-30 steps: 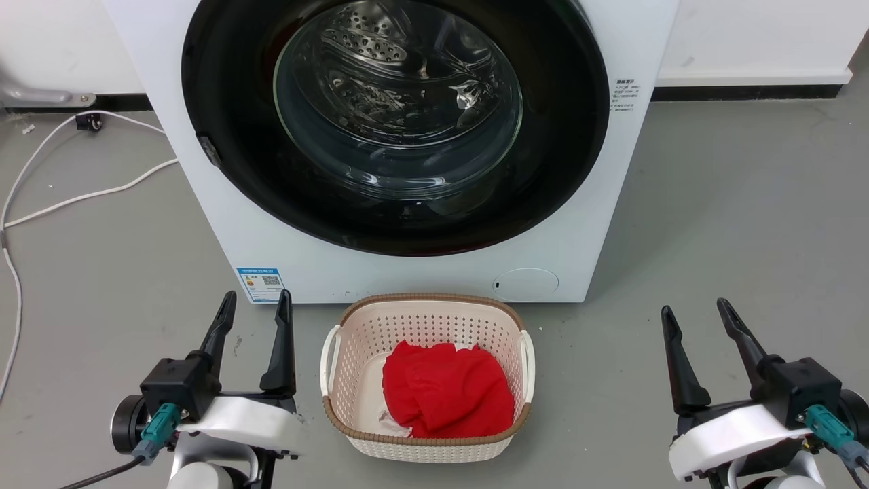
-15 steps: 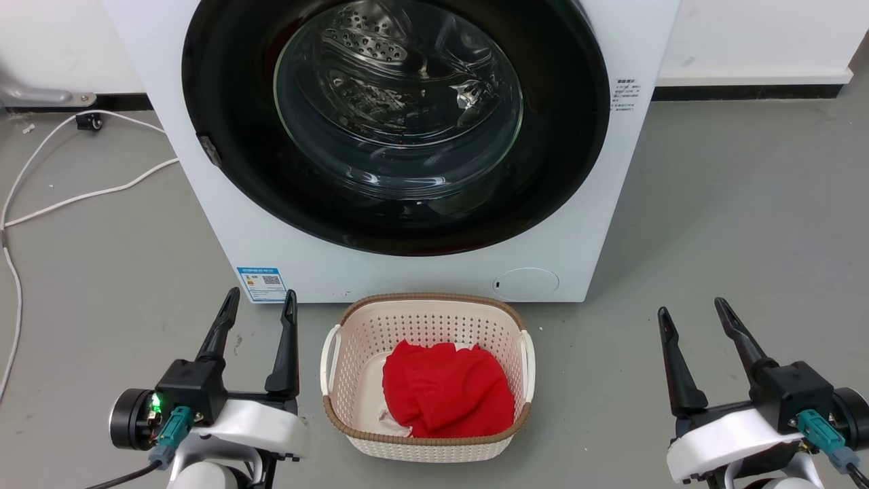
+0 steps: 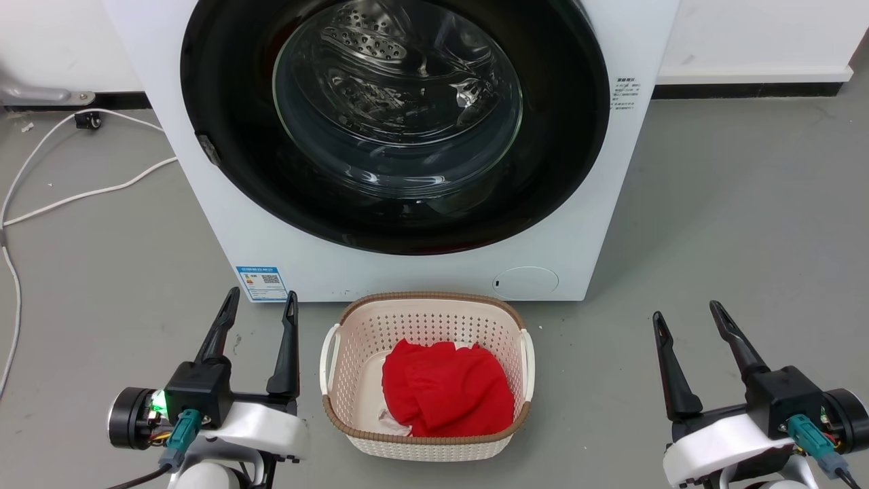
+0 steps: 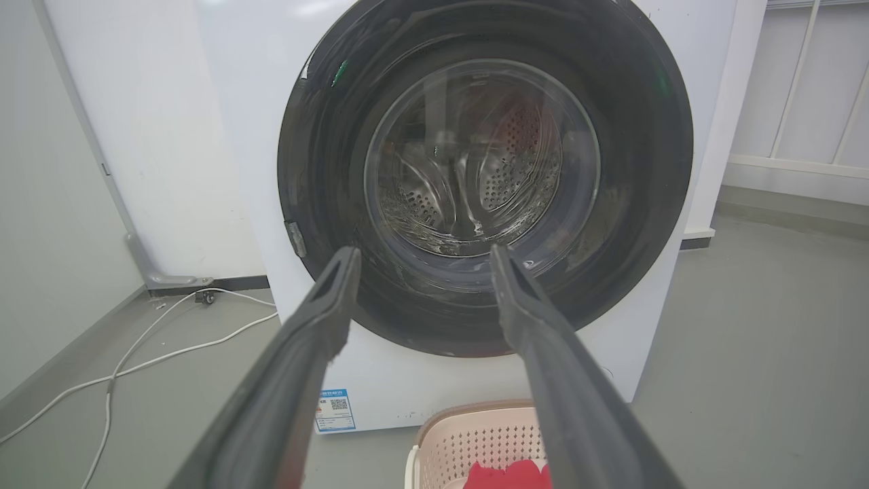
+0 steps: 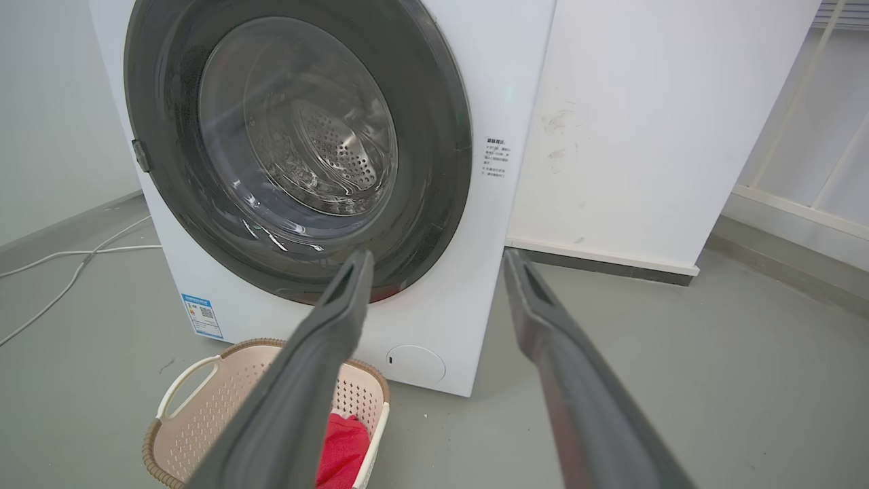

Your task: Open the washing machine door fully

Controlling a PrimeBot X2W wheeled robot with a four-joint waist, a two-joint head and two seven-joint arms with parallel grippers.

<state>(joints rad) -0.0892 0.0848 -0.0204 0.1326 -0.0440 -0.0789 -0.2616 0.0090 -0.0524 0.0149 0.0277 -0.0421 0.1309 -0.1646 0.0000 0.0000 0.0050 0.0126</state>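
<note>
A white washing machine [image 3: 407, 275] stands at twelve o'clock on a smooth grey floor [image 3: 733, 224] against a white wall [image 3: 747, 34], with its round black washing machine door [image 3: 397, 102] shut flush on its front. The left gripper [image 3: 263, 293] at seven o'clock and the right gripper [image 3: 686, 310] at five o'clock hover clear of it, fingers spread and empty. Between them at six o'clock is a cream basket [image 3: 434, 297] holding red cloth [image 3: 445, 394], and a white cable [image 3: 88, 197] trails at nine o'clock.

Washing machine door [image 3: 397, 115] closed; left gripper [image 3: 263, 294], right gripper [image 3: 686, 311] agape either side of basket [image 3: 434, 297].

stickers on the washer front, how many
2: a blue label at the washing machine's lower left corner, and a small text sticker right of the washing machine door. Others higher up may be hidden.
</note>
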